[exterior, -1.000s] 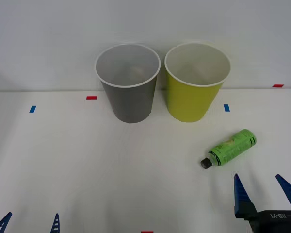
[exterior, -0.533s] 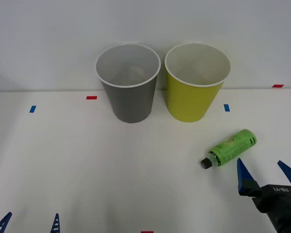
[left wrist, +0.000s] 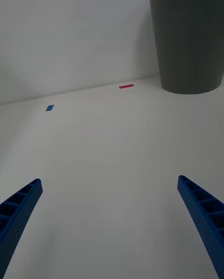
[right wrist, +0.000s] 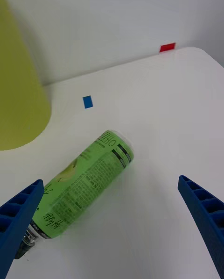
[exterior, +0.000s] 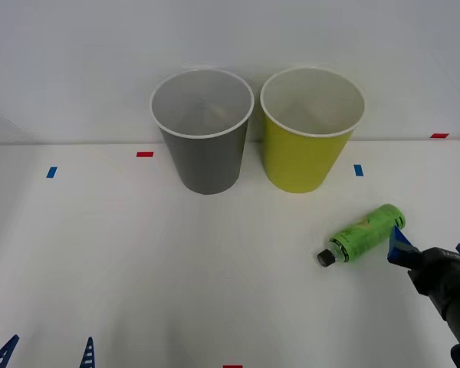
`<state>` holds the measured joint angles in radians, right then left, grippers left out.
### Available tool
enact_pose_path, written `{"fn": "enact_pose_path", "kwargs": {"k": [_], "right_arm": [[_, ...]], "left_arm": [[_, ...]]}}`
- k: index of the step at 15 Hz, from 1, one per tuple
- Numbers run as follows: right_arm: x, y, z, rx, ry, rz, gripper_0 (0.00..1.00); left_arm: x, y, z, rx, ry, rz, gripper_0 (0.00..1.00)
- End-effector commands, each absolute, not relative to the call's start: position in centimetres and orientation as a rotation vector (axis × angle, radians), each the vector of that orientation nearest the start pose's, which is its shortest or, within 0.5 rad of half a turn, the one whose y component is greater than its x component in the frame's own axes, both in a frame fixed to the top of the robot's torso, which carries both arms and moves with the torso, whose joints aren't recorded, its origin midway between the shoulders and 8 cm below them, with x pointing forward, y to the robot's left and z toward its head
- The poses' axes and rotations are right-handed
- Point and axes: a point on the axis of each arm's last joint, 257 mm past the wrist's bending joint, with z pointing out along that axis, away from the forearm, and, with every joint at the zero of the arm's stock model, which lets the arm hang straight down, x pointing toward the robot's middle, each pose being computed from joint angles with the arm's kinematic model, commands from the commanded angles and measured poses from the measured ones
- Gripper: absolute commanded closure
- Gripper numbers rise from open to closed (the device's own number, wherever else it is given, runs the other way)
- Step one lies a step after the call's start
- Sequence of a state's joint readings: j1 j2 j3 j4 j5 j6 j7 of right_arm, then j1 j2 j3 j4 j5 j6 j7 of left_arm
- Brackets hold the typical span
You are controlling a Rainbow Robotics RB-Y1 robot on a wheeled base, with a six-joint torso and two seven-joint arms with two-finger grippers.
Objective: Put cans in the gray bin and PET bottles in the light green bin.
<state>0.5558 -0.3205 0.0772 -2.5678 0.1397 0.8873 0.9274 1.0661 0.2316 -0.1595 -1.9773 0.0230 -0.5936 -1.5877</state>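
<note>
The PET bottle [exterior: 364, 232] lies on its side on the white table, right of centre, its black cap pointing toward the near left. In the right wrist view the bottle [right wrist: 86, 183] lies just ahead of the fingers, toward one of them. My right gripper [exterior: 431, 241] is open just right of the bottle's base, well above the table. The gray bin [exterior: 203, 130] and the light green bin [exterior: 307, 134] stand upright side by side at the back. My left gripper [exterior: 47, 354] is open at the near left edge. Cans are out of view.
Small blue tape marks [exterior: 358, 170] and red tape marks [exterior: 144, 154] dot the table [exterior: 215, 253]. A pale wall rises behind the bins. The gray bin [left wrist: 189, 40] stands well ahead of my left gripper [left wrist: 109, 183].
My right gripper has moved forward from the near edge to beside the bottle's base. The bottle, the bins and the left gripper have not moved.
</note>
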Motion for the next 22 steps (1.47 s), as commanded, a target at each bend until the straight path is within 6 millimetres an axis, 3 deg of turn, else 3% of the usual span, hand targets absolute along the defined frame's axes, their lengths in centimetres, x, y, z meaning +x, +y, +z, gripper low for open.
{"fn": "enact_pose_path", "kwargs": {"k": [1, 5, 13, 17, 22], "right_arm": [[37.2, -30.7, -17.1, 0.522, 1.950, 0.022, 0.00], [38.2, -30.3, -16.9, 0.724, 1.996, 0.122, 0.00], [40.6, -31.7, -19.7, 1.210, 2.030, 0.277, 0.00], [41.0, -32.3, -20.0, 1.274, 2.134, 0.209, 0.00], [43.0, -32.5, -21.6, 1.321, 2.233, 0.162, 0.00]], "left_arm": [[21.7, 28.3, -27.1, 0.086, 1.619, 0.152, 0.00], [21.7, 28.3, -27.1, 0.086, 1.619, 0.152, 0.00], [21.7, 28.3, -27.1, 0.086, 1.619, 0.152, 0.00], [21.7, 28.3, -27.1, 0.086, 1.619, 0.152, 0.00], [21.7, 28.3, -27.1, 0.086, 1.619, 0.152, 0.00]]}}
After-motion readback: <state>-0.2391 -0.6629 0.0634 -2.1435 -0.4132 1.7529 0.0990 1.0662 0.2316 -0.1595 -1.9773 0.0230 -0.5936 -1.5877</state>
